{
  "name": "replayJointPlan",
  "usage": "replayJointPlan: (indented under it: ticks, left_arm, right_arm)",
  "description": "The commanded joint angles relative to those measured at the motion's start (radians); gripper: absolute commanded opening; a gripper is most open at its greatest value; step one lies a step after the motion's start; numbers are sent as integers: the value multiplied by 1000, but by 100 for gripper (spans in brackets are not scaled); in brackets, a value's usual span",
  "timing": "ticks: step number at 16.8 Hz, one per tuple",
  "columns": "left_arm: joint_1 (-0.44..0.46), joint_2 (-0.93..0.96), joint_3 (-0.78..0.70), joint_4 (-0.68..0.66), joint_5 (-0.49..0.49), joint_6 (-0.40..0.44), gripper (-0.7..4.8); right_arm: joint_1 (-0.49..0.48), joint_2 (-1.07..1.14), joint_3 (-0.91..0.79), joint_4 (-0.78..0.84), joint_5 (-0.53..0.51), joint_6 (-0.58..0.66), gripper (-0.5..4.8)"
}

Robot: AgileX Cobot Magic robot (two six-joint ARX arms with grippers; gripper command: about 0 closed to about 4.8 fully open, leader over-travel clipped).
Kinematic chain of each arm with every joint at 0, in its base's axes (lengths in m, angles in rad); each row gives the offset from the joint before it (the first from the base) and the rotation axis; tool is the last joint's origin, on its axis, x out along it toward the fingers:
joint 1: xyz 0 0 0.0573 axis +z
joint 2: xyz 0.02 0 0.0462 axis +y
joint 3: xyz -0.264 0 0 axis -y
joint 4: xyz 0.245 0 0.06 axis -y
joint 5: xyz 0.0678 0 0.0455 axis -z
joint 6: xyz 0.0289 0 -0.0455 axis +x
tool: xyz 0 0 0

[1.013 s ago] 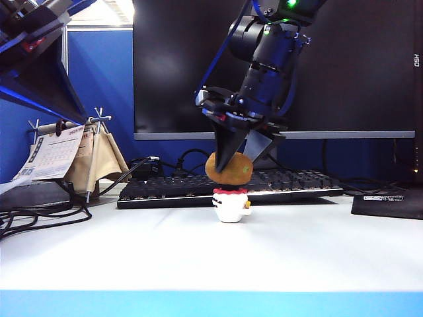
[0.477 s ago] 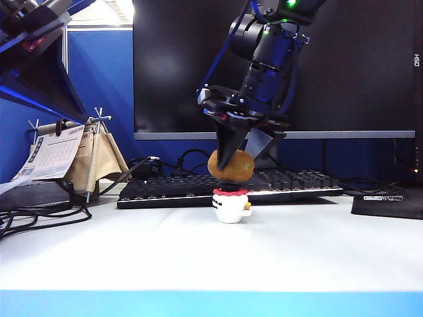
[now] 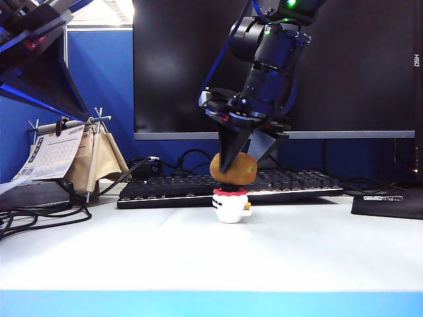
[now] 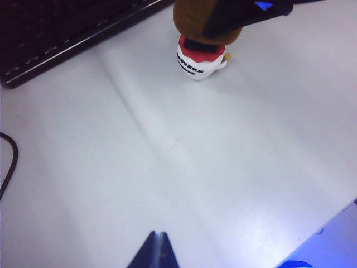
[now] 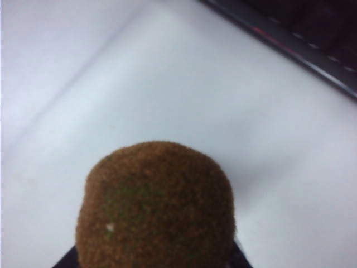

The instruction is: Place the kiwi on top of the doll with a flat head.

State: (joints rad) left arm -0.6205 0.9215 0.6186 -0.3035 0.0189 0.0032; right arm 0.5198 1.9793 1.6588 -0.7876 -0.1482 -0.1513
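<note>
Fingers of right gripper [image 3: 236, 160] clamp fuzzy golden-brown oval kiwi [image 3: 234, 169], directly above small white flat-headed doll with red top [image 3: 230, 204] on white worktop [image 3: 198, 251]. Left gripper [image 4: 154, 254] fingertips together, holding nothing, well apart.

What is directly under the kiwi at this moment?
Under the kiwi, held by the right gripper, stands the doll with its red flat top. Whether fruit and top touch is hidden. The left gripper waits far away.
</note>
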Motion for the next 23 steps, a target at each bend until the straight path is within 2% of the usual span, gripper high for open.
replayJointPlan:
  ticks: [1, 6, 8, 10, 13, 15, 20, 23]
  left_arm:
    - [-1, -2, 4, 17, 4, -3, -4]
    - [-1, -2, 4, 23, 4, -3, -4]
    - [-1, -2, 4, 23, 4, -3, -4]
    - [-1, -2, 4, 24, 4, -3, -4]
    - [-1, -2, 4, 24, 4, -3, -4]
    - [-1, -2, 4, 20, 4, -3, -4]
    - [-1, -2, 4, 21, 4, 0, -4]
    - [0, -16, 5, 21, -29, 45, -4]
  right_arm:
    - [1, -5, 3, 0, -14, -3, 207]
    - [1, -5, 3, -1, -7, -3, 285]
    - [1, -5, 3, -2, -8, -4, 285]
    - [1, -5, 3, -2, -8, -4, 343]
    - [1, -5, 3, -1, -7, -7, 403]
    - [1, -6, 3, 3, -7, -7, 406]
    - [1, -10, 50, 3, 18, -8, 473]
    - [-6, -43, 126, -16, 19, -7, 473]
